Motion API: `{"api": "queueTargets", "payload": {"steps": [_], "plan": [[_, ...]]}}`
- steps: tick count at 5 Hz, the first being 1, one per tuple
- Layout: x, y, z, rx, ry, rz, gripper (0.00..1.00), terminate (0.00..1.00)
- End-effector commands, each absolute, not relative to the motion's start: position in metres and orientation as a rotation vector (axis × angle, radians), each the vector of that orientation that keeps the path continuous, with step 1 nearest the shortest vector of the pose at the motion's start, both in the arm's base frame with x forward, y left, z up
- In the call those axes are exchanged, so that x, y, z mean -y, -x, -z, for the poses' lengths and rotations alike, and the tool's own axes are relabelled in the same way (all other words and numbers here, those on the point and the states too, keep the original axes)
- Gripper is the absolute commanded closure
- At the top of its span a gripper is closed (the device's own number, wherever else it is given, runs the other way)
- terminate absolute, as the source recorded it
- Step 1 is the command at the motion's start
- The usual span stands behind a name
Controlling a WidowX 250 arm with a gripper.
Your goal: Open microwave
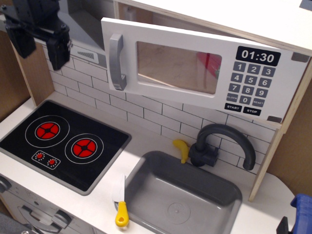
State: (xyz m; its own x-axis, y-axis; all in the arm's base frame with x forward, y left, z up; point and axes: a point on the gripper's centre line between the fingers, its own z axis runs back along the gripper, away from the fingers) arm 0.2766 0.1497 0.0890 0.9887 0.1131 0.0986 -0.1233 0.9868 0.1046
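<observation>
The white toy microwave sits in the pale wood casing at the top. Its door stands ajar, swung out at the left side, hinged on the right. The grey bar handle is on the door's left edge. A red thing shows dimly through the clear window. The black keypad and the 01:30 clock are at the right. My black gripper is at the upper left, in front of the grey range hood, well clear of the handle. Its fingers hang apart and hold nothing.
A black two-burner stove lies at the lower left. A grey sink with a dark faucet is at the lower right. A yellow banana lies behind the sink. A yellow-handled toy knife lies by the sink's left edge.
</observation>
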Motion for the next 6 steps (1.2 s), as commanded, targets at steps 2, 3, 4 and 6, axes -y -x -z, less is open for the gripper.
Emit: {"api": "queueTargets", "payload": {"steps": [2, 3, 4, 6], "plan": [[-0.178, -0.338, -0.121, 0.257, -0.224, -0.508, 0.0, 0.0], [-0.153, -0.343, -0.121, 0.283, -0.177, -0.425, 0.0, 0.0], [-0.119, -0.35, -0.116, 0.305, -0.189, -0.362, 0.0, 0.0], [-0.078, -0.302, -0.104, 0.32, -0.206, -0.151, 0.0, 0.0]]}}
